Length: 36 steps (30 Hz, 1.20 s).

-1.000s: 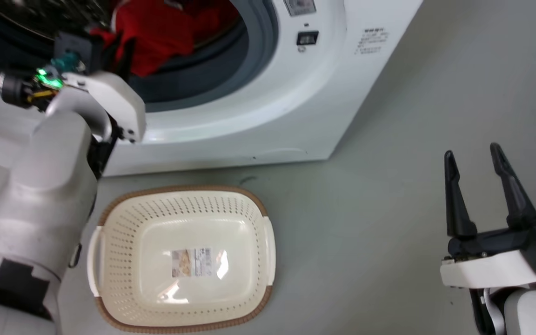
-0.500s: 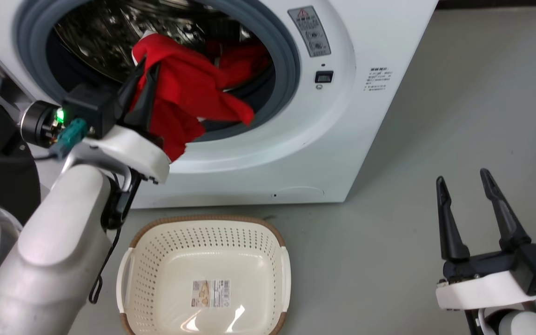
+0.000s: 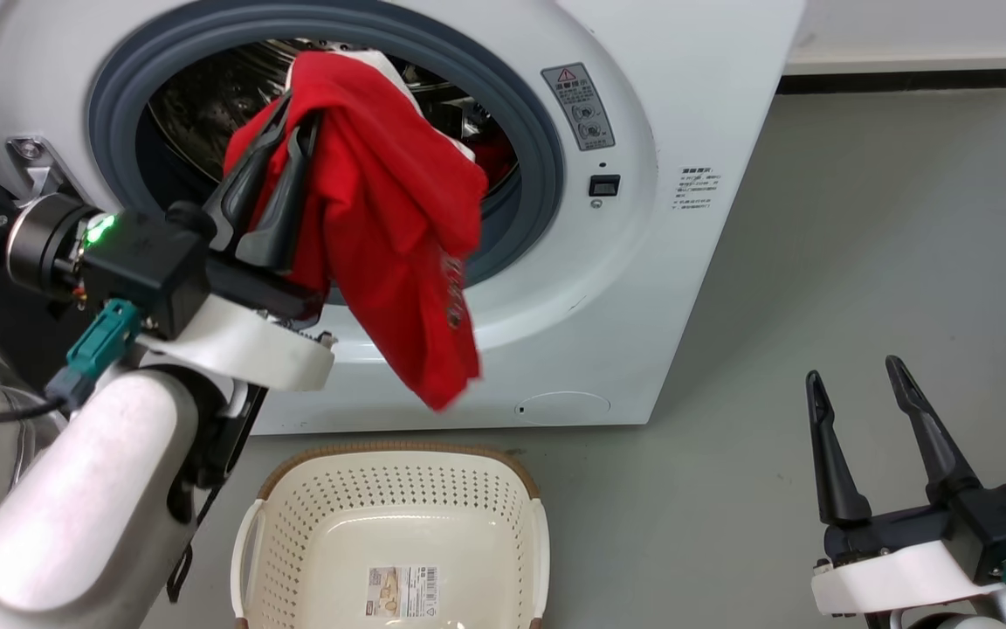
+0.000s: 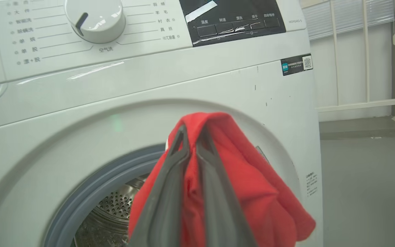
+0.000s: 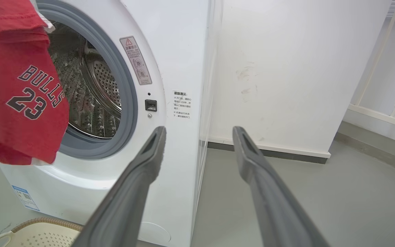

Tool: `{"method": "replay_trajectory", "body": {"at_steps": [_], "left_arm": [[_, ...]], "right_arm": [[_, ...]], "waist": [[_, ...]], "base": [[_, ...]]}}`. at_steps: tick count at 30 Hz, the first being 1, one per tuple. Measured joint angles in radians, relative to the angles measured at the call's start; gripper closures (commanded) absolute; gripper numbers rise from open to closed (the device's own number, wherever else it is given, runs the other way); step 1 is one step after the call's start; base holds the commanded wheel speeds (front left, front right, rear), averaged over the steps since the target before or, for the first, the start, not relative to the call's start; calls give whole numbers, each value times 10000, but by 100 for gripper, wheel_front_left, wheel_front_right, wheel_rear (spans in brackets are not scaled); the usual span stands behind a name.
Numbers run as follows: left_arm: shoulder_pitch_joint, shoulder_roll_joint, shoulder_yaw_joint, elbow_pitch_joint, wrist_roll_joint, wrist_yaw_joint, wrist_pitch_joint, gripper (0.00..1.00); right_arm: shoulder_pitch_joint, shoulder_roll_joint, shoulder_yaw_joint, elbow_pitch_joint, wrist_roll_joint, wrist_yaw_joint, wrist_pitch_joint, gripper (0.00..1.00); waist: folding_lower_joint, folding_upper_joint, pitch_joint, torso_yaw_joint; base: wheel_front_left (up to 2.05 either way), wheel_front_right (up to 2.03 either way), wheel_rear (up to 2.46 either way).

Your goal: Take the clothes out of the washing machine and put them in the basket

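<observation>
**State**
- The left gripper [image 3: 300,112] is pressed together on a red garment [image 3: 389,227] and pinches a fold near the top of the cloth. In the left wrist view the cloth drapes over both fingers [image 4: 170,192].
- The garment hangs in front of the washer [image 3: 713,105] porthole. Its lower tip is near the far rim of the basket [image 3: 398,452]. The pictures do not show whether the tip is over the basket.
- The right gripper [image 3: 852,371] is spread and holds nothing. It is well apart to the right, above the floor [image 3: 817,262].
- A further patch of red [image 3: 494,162] shows inside the drum [image 3: 206,114]. This is probably more clothing to remove.

**Hazards**
1. Short drop. If the gripper opens here, the garment is likely to land on the floor between washer and basket, or to hang over the rim. Cause: the arm is not yet above the basket base.
2. Slip. The pinch takes a small fold and most of the cloth hangs to one side. A fast swing may pull the fold out.
3. Snag. The upper cloth is close to the gasket [image 3: 547,183] and may catch on it as the arm moves away.
4. Cling. Cloth lying over the fingers may stay on them after they open.
</observation>
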Motion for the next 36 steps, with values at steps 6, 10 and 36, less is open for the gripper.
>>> {"method": "replay_trajectory", "body": {"at_steps": [6,10,36], "left_arm": [[584,201,40,-957,-4,316,184,100],[1153,259,0,-1243,-207,405,267,100],[2286,-1058,-1494,4316,-706,-731,-644,100]], "right_arm": [[27,0,29,-13,2,0,-2,0],[39,0,36,-36,17,0,0,0],[-1278,-2,-128,-591,-134,0,-2,0]], "waist": [[1,0,-118,-21],[1,0,-124,-24],[3,0,2593,-88]], "base": [[0,0,0],[0,0,0],[0,0,0]]}}
